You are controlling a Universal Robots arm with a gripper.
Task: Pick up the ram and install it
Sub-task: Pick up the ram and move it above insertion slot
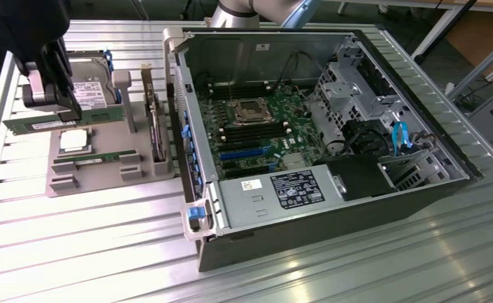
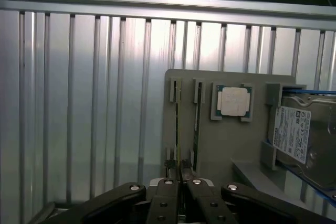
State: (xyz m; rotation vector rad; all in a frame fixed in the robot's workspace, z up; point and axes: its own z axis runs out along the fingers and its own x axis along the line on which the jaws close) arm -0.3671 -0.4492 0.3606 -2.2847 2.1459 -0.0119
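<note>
**Fig.** Ribbed aluminium table [image 1: 77, 240], w/ a grey parts tray [image 1: 103, 183] at the exterior view's left and an open PC case [image 1: 314, 208] at its right.

**Risks (judged).**
- The grip is narrow and sits on a long, thin board, so the ram [image 1: 95, 117] can pivot or slip in the pads if it is swung fast.
- Its free ends pass near the tray's posts, the hard drive [image 1: 95, 88] just beyond and the CPU [image 1: 74, 140] below; a snag there would twist it.
- The case wall stands between the tray and the motherboard slots [image 1: 246, 129]. A low or tilted carry could strike the wall, and a skewed stick would not seat.

**Jaws.** The gripper [image 1: 51, 112] is nearly closed, clamped across the ram's flat faces near mid-length. The ram is held level on edge and appears raised well above the tray; the wrist view shows it edge-on over its slot. The 2nd stick [image 1: 95, 156] sits in the tray, nearer.
</note>
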